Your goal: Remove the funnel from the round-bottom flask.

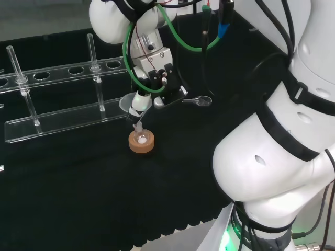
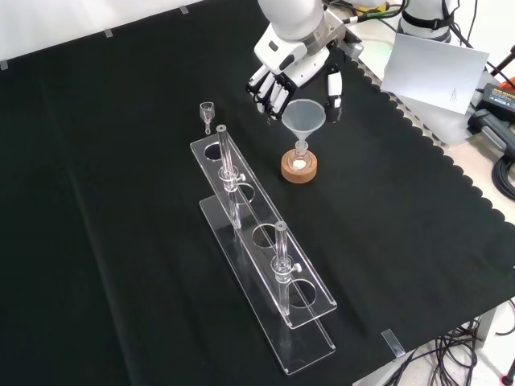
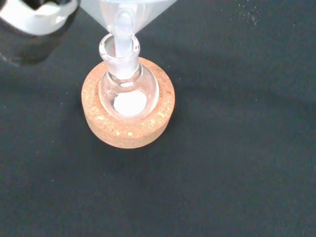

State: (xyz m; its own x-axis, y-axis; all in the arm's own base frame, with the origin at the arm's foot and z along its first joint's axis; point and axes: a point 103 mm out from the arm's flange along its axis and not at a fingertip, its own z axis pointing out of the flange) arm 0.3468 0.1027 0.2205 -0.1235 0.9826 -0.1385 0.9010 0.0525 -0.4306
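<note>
Here the hand [image 2: 294,74] comes down from the top of the front view, its black-and-white fingers [image 2: 265,90] curled at the left of the funnel [image 2: 303,118] and the thumb [image 2: 333,95] at its right, so the cone's rim sits between them — whether they actually touch it I cannot tell. In the head view the hand [image 1: 157,78] hangs just above the funnel [image 1: 135,103].

Going left to right in the front view: a small clear glass piece [image 2: 207,112] lies alone on the black cloth [image 2: 96,201]; next comes a clear plastic rack [image 2: 265,265] with round holes and two upright tubes; then the funnel, a pale translucent cone with a narrow stem.

The stem is still in the neck of the flask [image 3: 128,89] — a small round-bottomed bulb of clear glass with something white at its bottom. The flask rests in a cork ring [image 3: 129,126], tan and grainy, lying flat on the cloth.
</note>
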